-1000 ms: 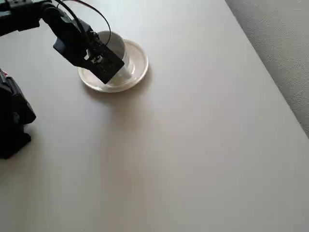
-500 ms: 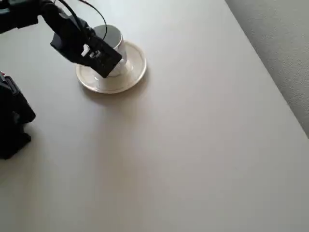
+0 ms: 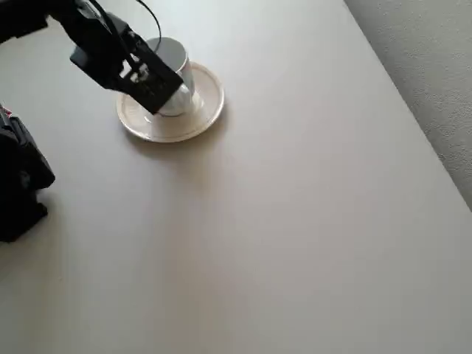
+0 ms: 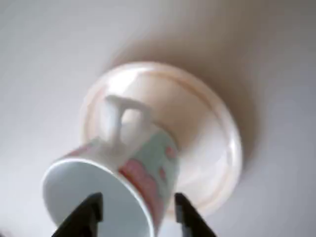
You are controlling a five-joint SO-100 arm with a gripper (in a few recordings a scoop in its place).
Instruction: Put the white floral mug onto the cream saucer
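Black, the two-fingered tool (image 4: 137, 213) stands nearest in the wrist view, its tips spread either side of the rim of the small white ceramic floral mug (image 4: 116, 185), seemingly no longer pinching it. The mug sits on the round glossy cream saucer (image 3: 205, 110), handle toward the saucer's far rim. Beyond lies pale bench (image 3: 295, 221). Placement looks done; the next move calls for lifting clear without nudging the mug.

a plain indoor room: bare beige table (image 3: 295, 221) beside grey carpet (image 3: 428, 66).
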